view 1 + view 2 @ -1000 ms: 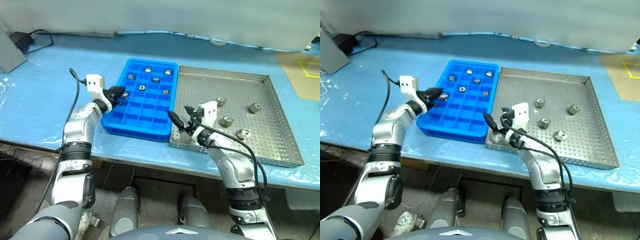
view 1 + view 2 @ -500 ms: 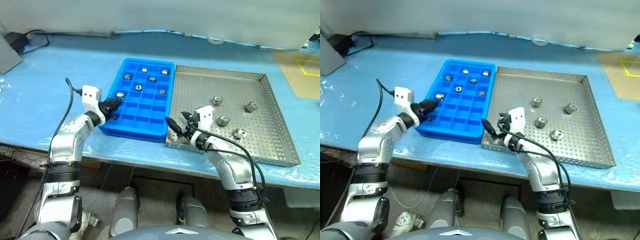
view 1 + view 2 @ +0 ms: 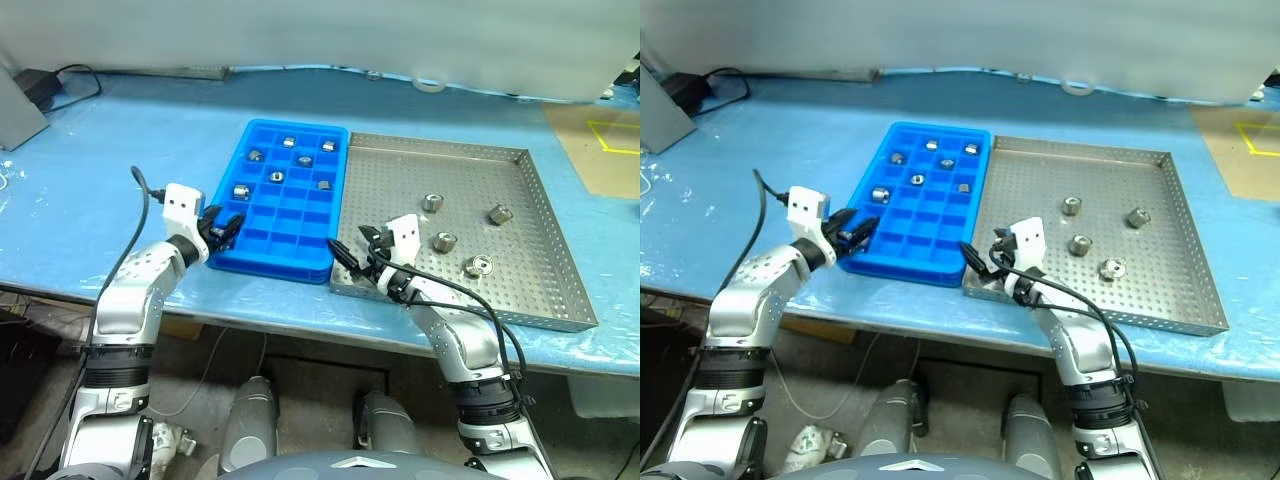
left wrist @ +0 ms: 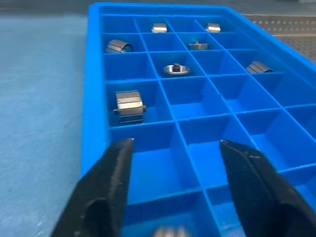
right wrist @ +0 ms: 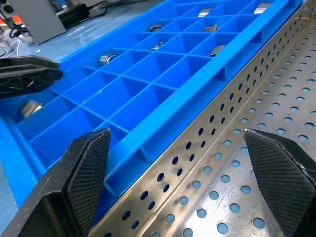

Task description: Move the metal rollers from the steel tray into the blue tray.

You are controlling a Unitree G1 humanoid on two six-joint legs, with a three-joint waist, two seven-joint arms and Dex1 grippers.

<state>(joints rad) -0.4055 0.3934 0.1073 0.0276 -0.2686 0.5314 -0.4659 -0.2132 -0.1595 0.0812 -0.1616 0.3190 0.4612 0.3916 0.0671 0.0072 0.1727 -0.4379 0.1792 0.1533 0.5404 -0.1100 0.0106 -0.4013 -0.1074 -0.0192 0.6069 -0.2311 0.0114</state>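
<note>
The left gripper (image 3: 226,226) hangs at the near left corner of the blue tray (image 3: 262,258), its 2 black fingers (image 4: 106,190) now parted and empty; 1 second ago they were pinched together farther in over the tray's left column, and the arm has since drawn back toward the table's near edge. A roller (image 4: 167,232) shows blurred in the nearest compartment just under that gripper. 7 metal rollers (image 3: 240,191) sit in the blue tray's compartments farther in: 2 in the left column, 5 spread over the other columns.

The right gripper (image 3: 354,249) hovers over the near left corner of the steel tray (image 3: 520,302), beside the blue tray's near right corner, fingers (image 5: 86,168) spread wide with nothing between them, as it was 1 second ago. 4 rollers (image 3: 445,241) lie loose on the steel tray's perforated floor, well apart from that gripper, in the same places as before. The 2 trays stand side by side on the blue table (image 3: 100,150), long edges touching.
</note>
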